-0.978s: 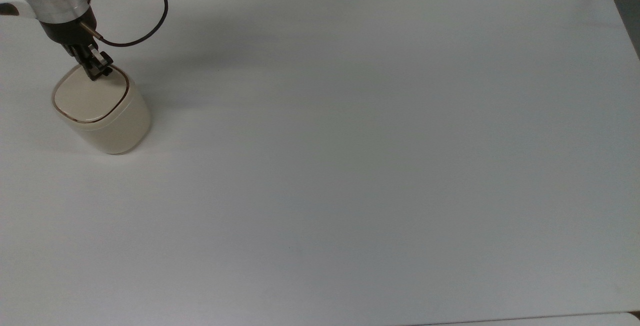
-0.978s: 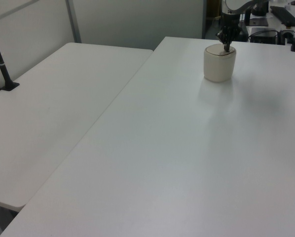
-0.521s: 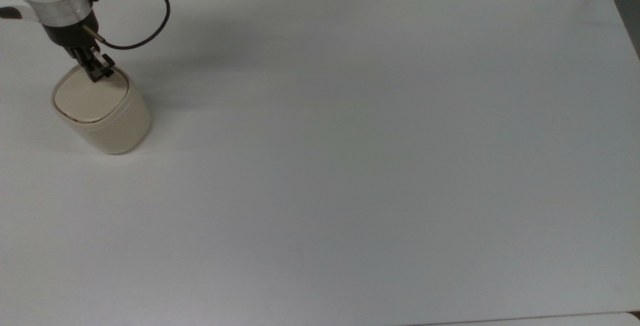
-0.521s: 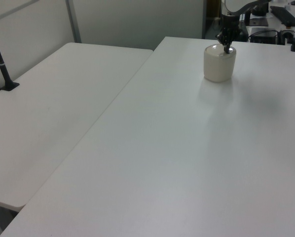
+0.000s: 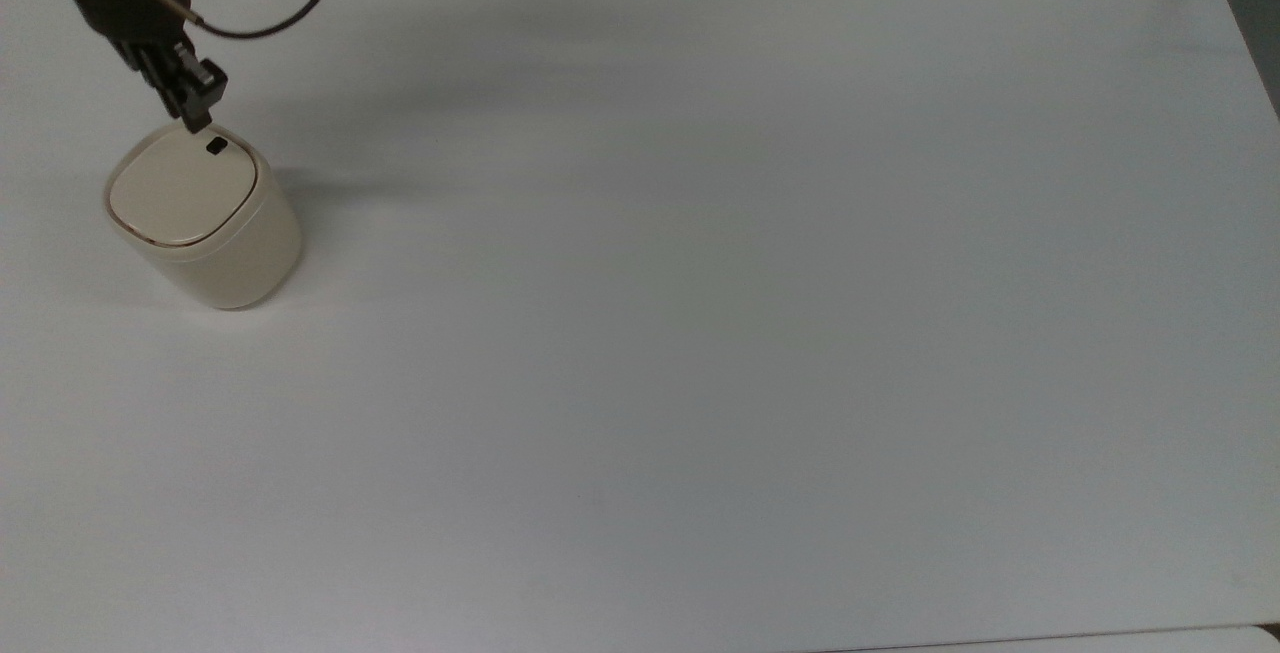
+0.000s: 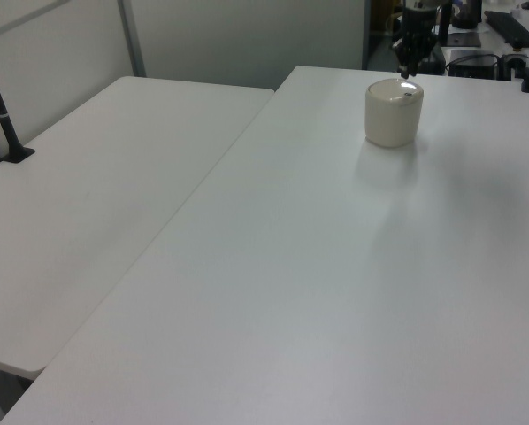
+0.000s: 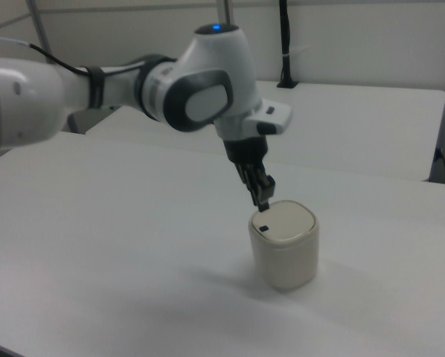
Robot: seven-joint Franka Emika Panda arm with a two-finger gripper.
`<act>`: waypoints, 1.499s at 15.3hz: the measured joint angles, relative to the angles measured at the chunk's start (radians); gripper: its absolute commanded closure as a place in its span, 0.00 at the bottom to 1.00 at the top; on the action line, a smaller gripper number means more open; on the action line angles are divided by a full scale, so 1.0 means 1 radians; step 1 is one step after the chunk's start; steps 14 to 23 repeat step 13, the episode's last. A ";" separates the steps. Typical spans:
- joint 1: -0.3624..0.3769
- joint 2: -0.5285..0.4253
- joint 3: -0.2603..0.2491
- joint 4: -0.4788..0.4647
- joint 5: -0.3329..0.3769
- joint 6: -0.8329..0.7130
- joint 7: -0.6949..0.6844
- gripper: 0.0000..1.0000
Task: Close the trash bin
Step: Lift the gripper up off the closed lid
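In the top view, the trash bin (image 5: 203,217) stands at the upper left of the table (image 5: 700,333), lid flat, with the gripper (image 5: 197,105) just above its black button (image 5: 215,145), fingers slightly open. In the left view, the bin (image 6: 394,112) sits upper right. In the right view, the gripper (image 7: 262,199) hangs above the bin (image 7: 285,244), lower centre-right, not touching it.

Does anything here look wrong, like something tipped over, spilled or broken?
Nothing stands out. The bin stands upright on the white table with its lid flat. The gripper hangs just above the lid's edge, near the small black button.
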 measured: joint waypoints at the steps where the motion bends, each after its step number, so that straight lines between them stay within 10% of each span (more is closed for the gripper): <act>1: 0.003 -0.029 0.014 0.000 0.000 -0.038 -0.003 0.00; 9: 0.069 -0.186 0.311 -0.001 -0.034 -0.347 -0.094 0.00; 23: 0.103 -0.204 0.333 -0.002 -0.034 -0.370 -0.125 0.00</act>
